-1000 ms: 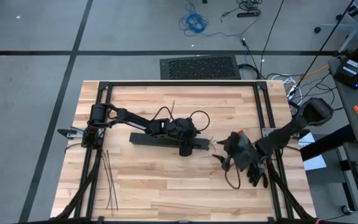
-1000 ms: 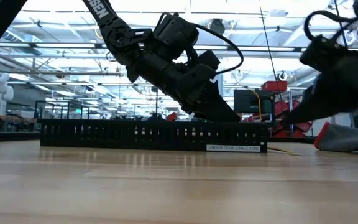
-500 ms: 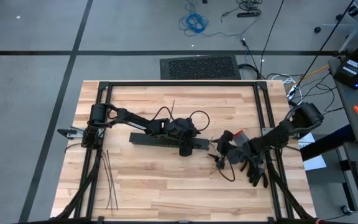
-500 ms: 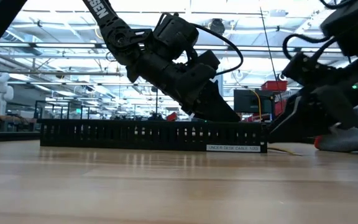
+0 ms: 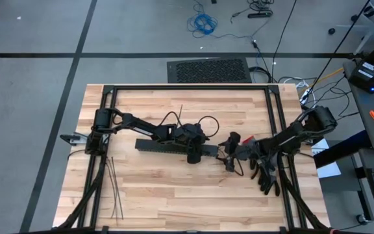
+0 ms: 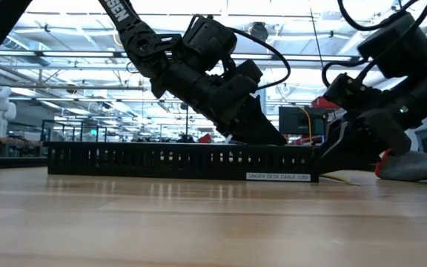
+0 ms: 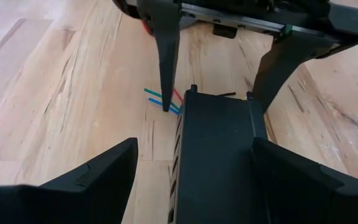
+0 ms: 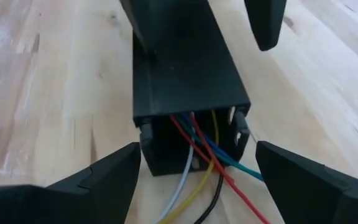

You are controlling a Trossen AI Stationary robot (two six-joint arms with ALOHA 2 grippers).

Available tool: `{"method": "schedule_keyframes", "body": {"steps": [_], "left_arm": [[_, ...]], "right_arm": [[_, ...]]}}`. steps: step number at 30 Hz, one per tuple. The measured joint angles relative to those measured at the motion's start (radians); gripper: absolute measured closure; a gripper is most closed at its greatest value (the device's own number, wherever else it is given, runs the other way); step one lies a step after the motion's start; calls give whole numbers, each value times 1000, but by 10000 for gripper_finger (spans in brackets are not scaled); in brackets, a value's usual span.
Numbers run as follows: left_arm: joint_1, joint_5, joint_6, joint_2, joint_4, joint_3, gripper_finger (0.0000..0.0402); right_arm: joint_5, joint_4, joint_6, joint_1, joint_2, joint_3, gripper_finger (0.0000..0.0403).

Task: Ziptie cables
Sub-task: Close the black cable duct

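Observation:
The long black slotted duct (image 5: 161, 145) lies on the wooden table. The cables (image 8: 197, 165), thin red, blue, yellow, white and black wires, stick out of its open right end; they also show in the left wrist view (image 7: 163, 99). My left gripper (image 7: 194, 146) is open, its fingers on either side of the duct near that end. My right gripper (image 8: 197, 155) is open just off the duct's right end, its fingers standing either side of the wires and apart from them. The zipties (image 5: 113, 188) lie flat near the left front corner. My left gripper comes down slanting over the duct's right end (image 6: 269, 137). One finger (image 7: 291, 180) lies close against the duct's side; I cannot tell whether it touches. The other finger stands apart, with bare wood showing between it and the duct.
A dark glove-like heap (image 5: 265, 174) with a red part (image 5: 249, 138) lies under my right arm near the right rail. One more thin dark strip (image 5: 180, 115) lies behind the duct. A black frame (image 5: 174, 86) borders the table.
My right gripper has gone toward the table's left edge, from over the dark heap up to the duct's right end, and has come lower. The duct and my left gripper have kept still.

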State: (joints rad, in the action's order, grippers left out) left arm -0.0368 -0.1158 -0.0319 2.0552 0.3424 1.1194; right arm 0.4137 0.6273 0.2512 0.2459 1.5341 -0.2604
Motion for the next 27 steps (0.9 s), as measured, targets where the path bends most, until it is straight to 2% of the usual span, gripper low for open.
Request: {"method": "schedule_keyframes", "body": {"steps": [6,16,27], "left_arm": [[2,-1,0,0,-1,0,89],[2,-31,0,0,-1,-1,89],[-19,-68,-3,1,46,-3,89]], "right_arm": [[-76,0,-23,-31,0,0,107],[-110,3,-43,-63,0,0,194],[-109,5,-43,-68,-1,0,202]]}}
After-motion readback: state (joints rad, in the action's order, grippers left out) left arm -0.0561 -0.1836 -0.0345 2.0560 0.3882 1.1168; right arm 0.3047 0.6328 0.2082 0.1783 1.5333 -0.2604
